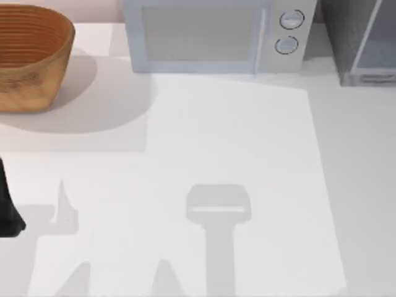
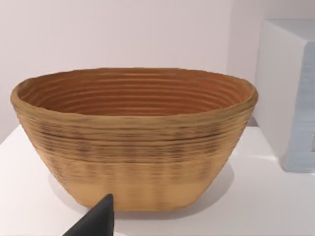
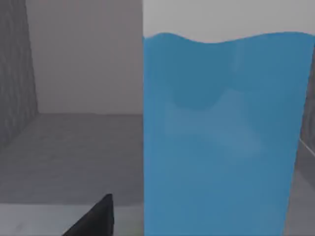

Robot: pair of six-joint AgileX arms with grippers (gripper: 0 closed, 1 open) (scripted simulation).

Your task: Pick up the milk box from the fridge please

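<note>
The woven tan wicker basket (image 1: 28, 55) with a ribbed orange-brown interior stands at the far left of the white table (image 1: 235, 154). Beside it, along the far edge, sits the white microwave (image 1: 216, 34) with a pale door panel and two round dials (image 1: 289, 31) stacked at its right side. At the far right corner stands the fridge (image 1: 356, 37), a dark grey speckled cabinet with a pale translucent door panel in a silver frame.

The left arm (image 1: 7, 204) appears as a dark shape at the left edge of the table, well in front of the basket. In the left wrist view, the basket (image 2: 133, 137) stands upright on the table with the side wall of the microwave (image 2: 288, 93) just beside it. One dark fingertip (image 2: 96, 219) shows at the lower edge, short of the basket. Whether the left jaws are released or clenched cannot be told.

In the right wrist view, the milk box (image 3: 221, 137) presents a blue face with a white top above a wavy border, upright, standing on the grey floor inside the fridge (image 3: 69, 147), with the grey speckled side wall and the pale back wall around it. One dark fingertip (image 3: 96, 219) of the right gripper sits just beside the near edge of the carton. Contact cannot be confirmed, and the state of the right jaws cannot be told.
</note>
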